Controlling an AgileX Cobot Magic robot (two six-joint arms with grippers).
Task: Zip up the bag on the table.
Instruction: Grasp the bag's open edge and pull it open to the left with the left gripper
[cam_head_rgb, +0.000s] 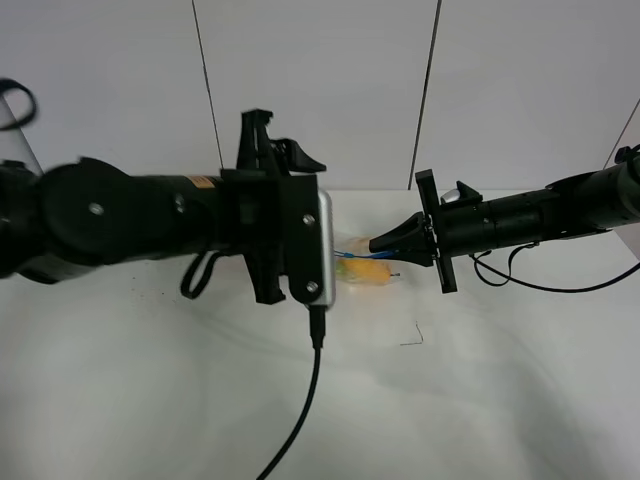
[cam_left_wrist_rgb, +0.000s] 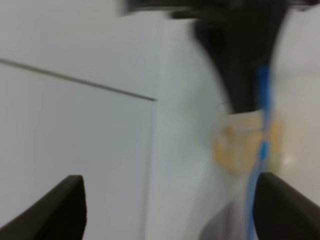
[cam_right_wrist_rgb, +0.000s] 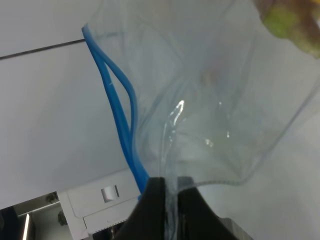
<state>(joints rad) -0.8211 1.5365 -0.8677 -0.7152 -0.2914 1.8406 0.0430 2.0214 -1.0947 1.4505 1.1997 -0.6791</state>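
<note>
The clear bag (cam_head_rgb: 366, 266) lies on the white table (cam_head_rgb: 140, 400) between the two arms, with orange and yellow produce inside and its blue zipper strip (cam_right_wrist_rgb: 119, 107) partly parted. My right gripper (cam_head_rgb: 384, 246) is shut on a clear edge of the bag (cam_right_wrist_rgb: 210, 115) beside the strip, pinched between the fingertips (cam_right_wrist_rgb: 155, 200). My left gripper (cam_head_rgb: 292, 215) is wide open and empty to the left of the bag. In its blurred wrist view the bag (cam_left_wrist_rgb: 240, 150) and blue strip (cam_left_wrist_rgb: 262, 145) lie ahead between the spread fingers (cam_left_wrist_rgb: 65, 210).
A black cable (cam_head_rgb: 300, 420) runs from the left wrist down over the table's front. A small dark mark (cam_head_rgb: 412, 340) lies on the table. The white panelled wall (cam_head_rgb: 330, 90) stands right behind the table's back edge.
</note>
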